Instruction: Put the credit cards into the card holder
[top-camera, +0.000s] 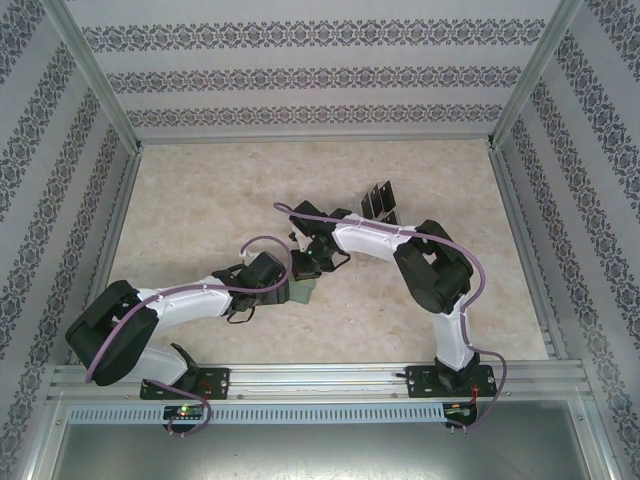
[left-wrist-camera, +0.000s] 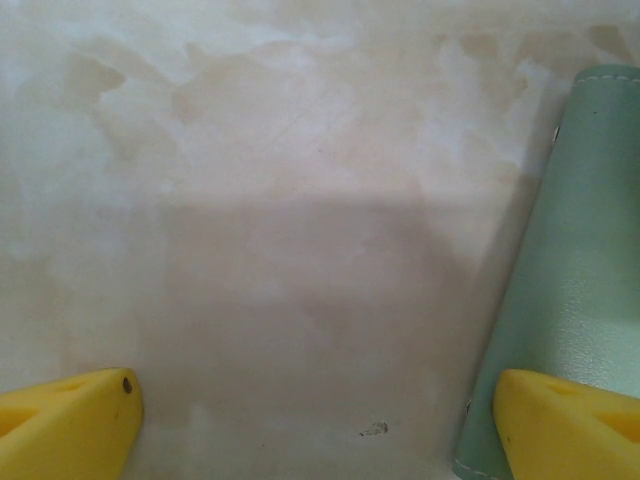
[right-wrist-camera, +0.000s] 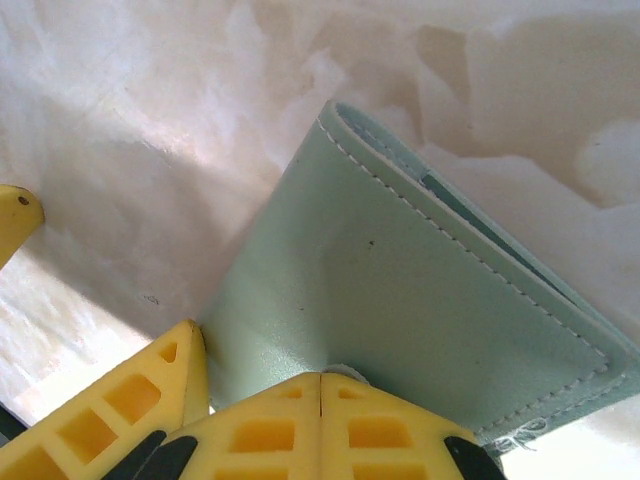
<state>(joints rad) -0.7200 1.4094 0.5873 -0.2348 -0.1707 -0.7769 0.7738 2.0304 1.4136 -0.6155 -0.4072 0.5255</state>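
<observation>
Wallet: the green wallet (right-wrist-camera: 400, 290) lies folded near the middle of the table (top-camera: 200, 190), between my two pincers. Stitching runs along its edge.
Opening: a darker slit along one long side of the wallet, seen from the right wrist, looks to me like the way in.
Cards: the black cards (top-camera: 378, 203) stand on edge in a short row, far and right of the wallet and well apart from it. I see none in the wallet.
Left pincer (left-wrist-camera: 320, 430): wide open and holding nothing. One fingertip (left-wrist-camera: 570, 425) sits over the wallet's long edge, the other over bare table.
Right pincer (right-wrist-camera: 320, 410): closed tight, its tips against the wallet's near edge. I cannot tell whether they nip the cover or only press on it.
Wallet handling: I judge it light and soft, with a smooth skin that could slide on the table. Lifted by one corner it would likely sag, so I would rather pin it flat and hold the cover back by its stitched edge.
Card handling: thin, stiff, light and probably slick. I would take one by its free top edge, fingers across the two flat faces, and grip firmly enough that it does not swivel.
Risk: the wallet creeping away while a card is pushed in.
</observation>
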